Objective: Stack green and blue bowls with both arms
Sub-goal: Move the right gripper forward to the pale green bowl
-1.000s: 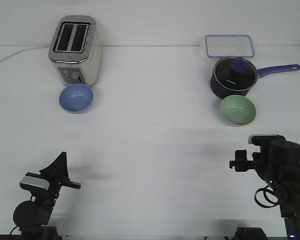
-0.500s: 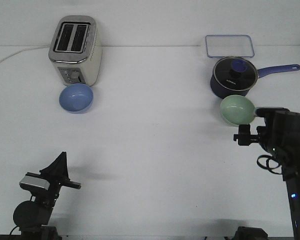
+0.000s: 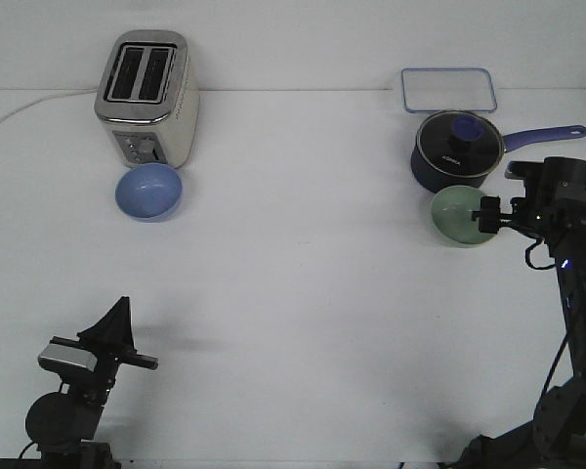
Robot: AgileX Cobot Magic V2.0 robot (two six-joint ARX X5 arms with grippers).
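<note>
A plain white table (image 3: 303,293) meets a white wall. The blue bowl (image 3: 148,191) sits just before the toaster (image 3: 146,98); the green bowl (image 3: 463,215) lies far across, before the saucepan (image 3: 454,149). The right claw (image 3: 488,215) overlaps the green bowl's rim, the left claw (image 3: 112,337) is well short of the toaster; the right one's grip can't be told, the left is shut on nothing.

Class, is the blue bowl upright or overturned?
Upright: the blue bowl shows its open hollow facing up, resting beside the toaster.

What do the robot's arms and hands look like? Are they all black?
Mostly black. The left arm is thin and jointed, with a grey block near its pointed black left hand. The right arm is black too, with looping cables, a small blue light and a chunky black right hand.
</note>
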